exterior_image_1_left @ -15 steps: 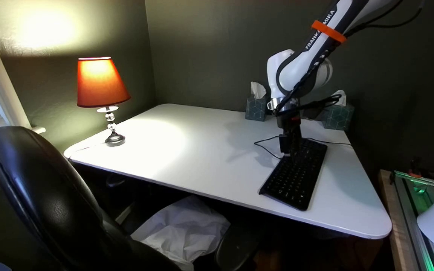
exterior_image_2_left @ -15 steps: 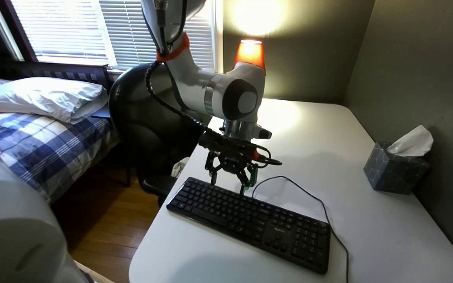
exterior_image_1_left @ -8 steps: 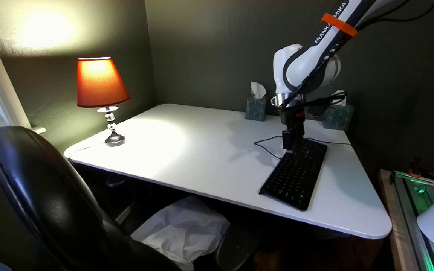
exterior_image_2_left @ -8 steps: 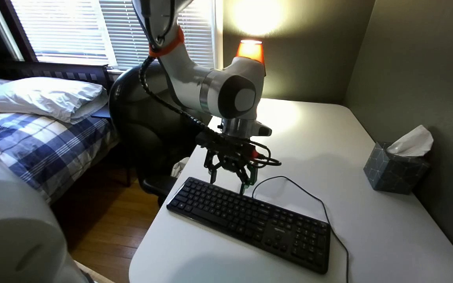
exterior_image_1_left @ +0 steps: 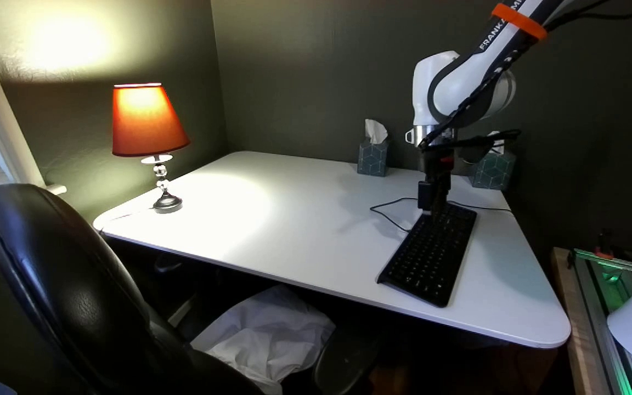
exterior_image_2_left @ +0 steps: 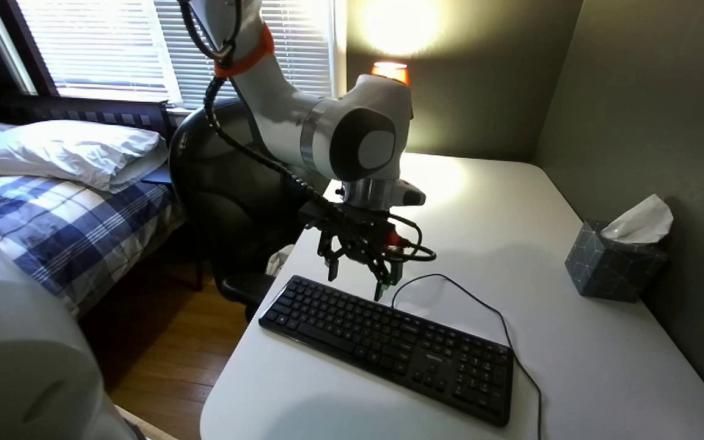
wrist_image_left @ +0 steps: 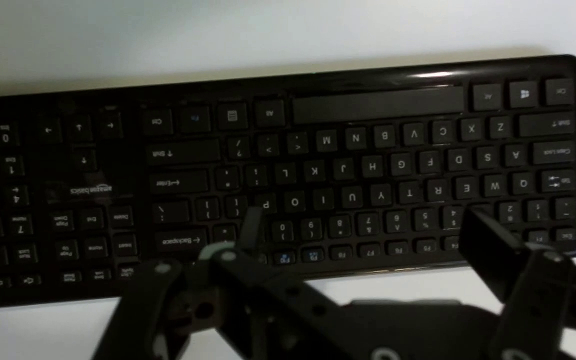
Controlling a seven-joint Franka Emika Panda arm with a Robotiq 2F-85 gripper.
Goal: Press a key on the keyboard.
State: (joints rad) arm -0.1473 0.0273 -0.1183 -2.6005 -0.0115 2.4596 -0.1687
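While the white bench spreads beneath the black keyboard, a dark chair stands beyond the keyboard's Esc end, and a lit, orange-shaded lamp rises across from the keyboard, well apart. The keyboard lies flat, and my pincer points down at its function-key edge, fingers spread wide; in the wrist view they hide parts of the number row. Neither tip touches a key. Two tissue boxes sit past the keyboard's number-pad end, and its thin cable bends around that same end.
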